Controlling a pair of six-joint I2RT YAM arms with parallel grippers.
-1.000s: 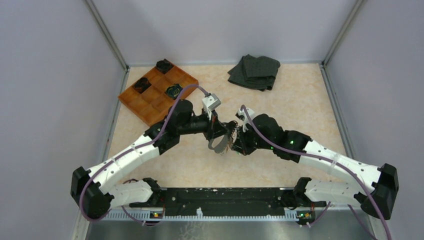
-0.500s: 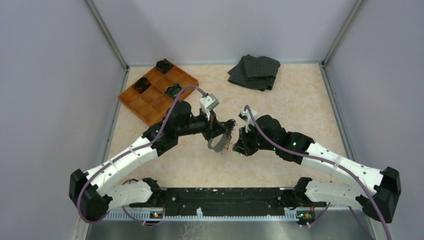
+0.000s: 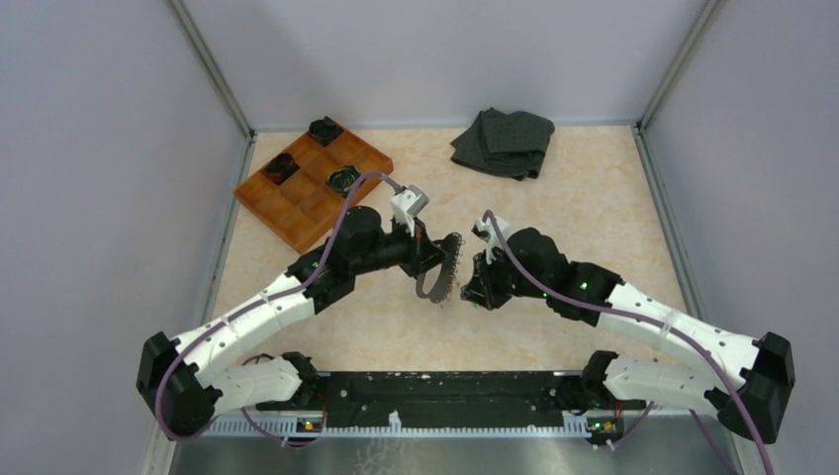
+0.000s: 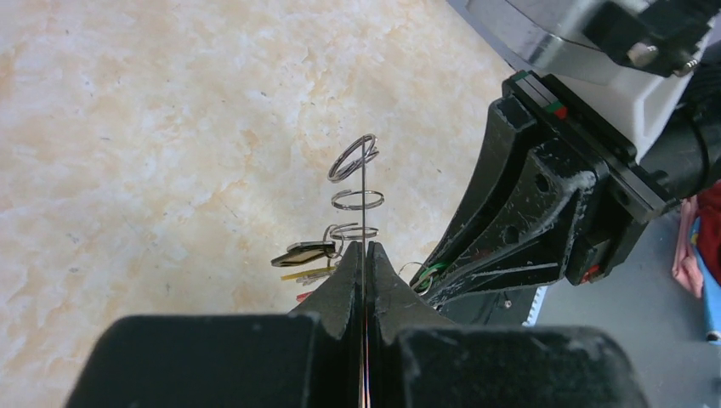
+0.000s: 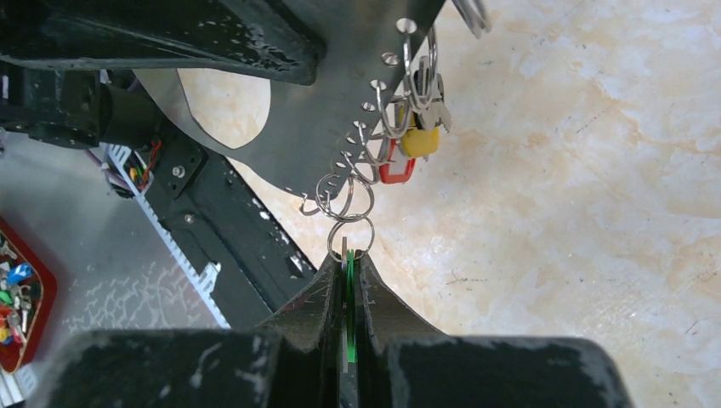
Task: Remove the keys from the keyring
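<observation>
The keyring (image 5: 340, 110) is a flat grey crescent of metal with a row of holes along its edge. Small split rings (image 5: 344, 200) hang from the holes. My left gripper (image 4: 363, 248) is shut on it, so it shows edge-on (image 4: 364, 195) in the left wrist view and as a dark arc (image 3: 432, 285) from above. A yellow-capped key (image 5: 420, 140) and a red-capped key (image 5: 396, 172) hang from the rings. My right gripper (image 5: 348, 255) is shut on a green-capped key (image 5: 349, 280) on the lowest ring. Both grippers meet above mid-table, the right gripper (image 3: 467, 289) just right of the keyring.
An orange tray (image 3: 307, 188) with black round objects (image 3: 344, 179) stands at the back left. A dark folded cloth (image 3: 505, 142) lies at the back. Grey walls enclose the table. A black rail (image 3: 435, 386) runs along the near edge.
My left gripper has drawn slightly left and turned the keyring more upright. My right gripper has barely moved, still shut on the green key.
</observation>
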